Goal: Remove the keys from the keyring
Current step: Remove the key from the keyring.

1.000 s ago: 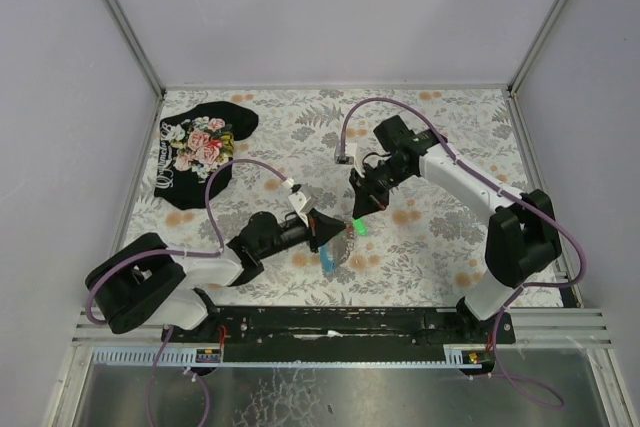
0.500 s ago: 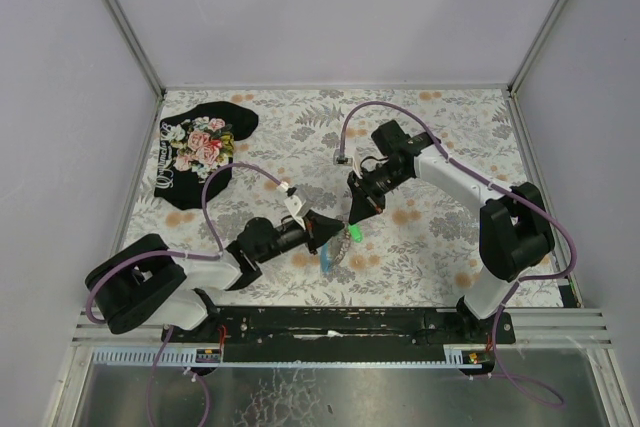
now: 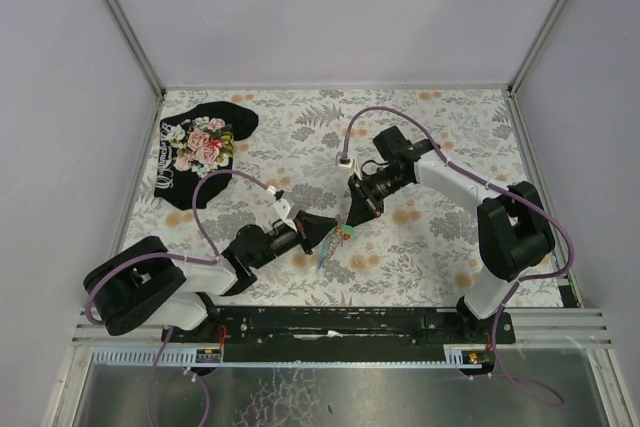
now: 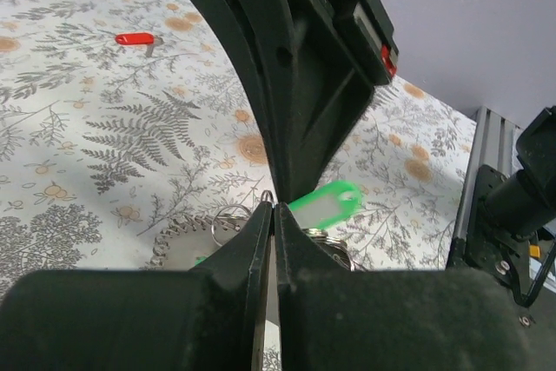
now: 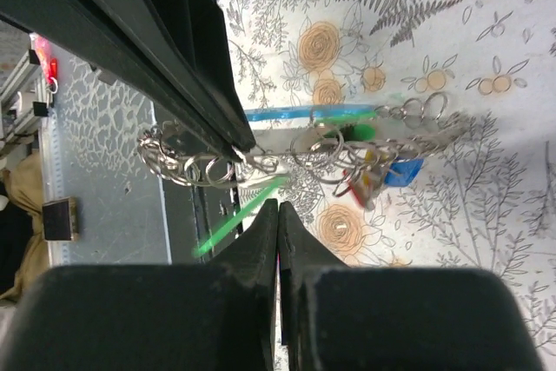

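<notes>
The keyring, a string of silvery rings and chain, hangs between both grippers at the table's middle. My left gripper is shut, with a thin ring pinched at its tips. My right gripper is shut too, and its tips almost touch the left one's. A green-tagged key sticks out beside them; the right jaws pinch the keyring too. Red, yellow and blue keys cluster on the rings. The light-blue fob hangs below. One red key lies loose on the table.
A black floral cloth lies at the back left of the patterned table. Metal corner posts and grey walls close in the sides and back. The black base rail runs along the near edge.
The left gripper has moved slightly left. The right gripper has edged left and down. The green tag has shifted left with them.
</notes>
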Controlling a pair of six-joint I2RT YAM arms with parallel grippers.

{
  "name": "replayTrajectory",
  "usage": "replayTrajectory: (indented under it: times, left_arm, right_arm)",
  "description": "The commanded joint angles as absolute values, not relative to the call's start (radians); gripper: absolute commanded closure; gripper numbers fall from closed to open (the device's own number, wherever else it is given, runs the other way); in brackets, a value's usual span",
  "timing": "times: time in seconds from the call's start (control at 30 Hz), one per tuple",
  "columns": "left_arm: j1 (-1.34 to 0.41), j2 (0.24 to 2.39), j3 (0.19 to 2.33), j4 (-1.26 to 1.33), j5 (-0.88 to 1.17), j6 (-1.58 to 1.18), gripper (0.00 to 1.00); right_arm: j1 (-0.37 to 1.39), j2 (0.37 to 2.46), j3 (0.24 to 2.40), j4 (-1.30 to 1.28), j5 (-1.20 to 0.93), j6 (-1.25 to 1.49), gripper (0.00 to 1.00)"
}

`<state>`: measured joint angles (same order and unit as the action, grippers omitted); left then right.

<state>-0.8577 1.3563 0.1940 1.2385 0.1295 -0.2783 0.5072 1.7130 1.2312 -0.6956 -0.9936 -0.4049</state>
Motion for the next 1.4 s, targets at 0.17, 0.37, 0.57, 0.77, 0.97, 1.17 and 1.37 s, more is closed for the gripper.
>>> replayTrajectory:
  times: [0.17,0.37,0.57,0.77,0.97,1.17,1.37]
  left_arm:
    - [-0.858,1.342,0.176,1.44,0.046,-0.305,1.0]
    - [-0.857,1.33,0.157,1.446,0.071,-0.285,1.0]
    - [-0.849,1.269,0.149,1.398,0.141,-0.221,1.0]
    - [-0.832,1.226,0.179,1.36,0.22,-0.194,1.0]
    - [-0.826,1.216,0.206,1.368,0.277,-0.192,1.0]
    - [-0.819,1.21,0.222,1.368,0.287,-0.195,1.0]
    - [-0.819,1.205,0.222,1.371,0.29,-0.201,1.0]
  right_arm:
    - [0.495,1.682,1.185,-0.634,-1.099,-0.296,1.0]
    - [0.464,1.631,1.18,-0.614,-1.117,-0.302,1.0]
    - [0.442,1.554,1.209,-0.69,-1.142,-0.532,0.74]
    - [0.442,1.524,1.214,-0.597,-1.225,-0.678,0.49]
    - [0.445,1.511,1.258,-0.621,-1.262,-0.889,0.49]
    - [0.483,1.534,1.293,-0.728,-1.229,-1.099,0.58]
    - [0.497,1.536,1.283,-0.709,-1.187,-1.1,0.66]
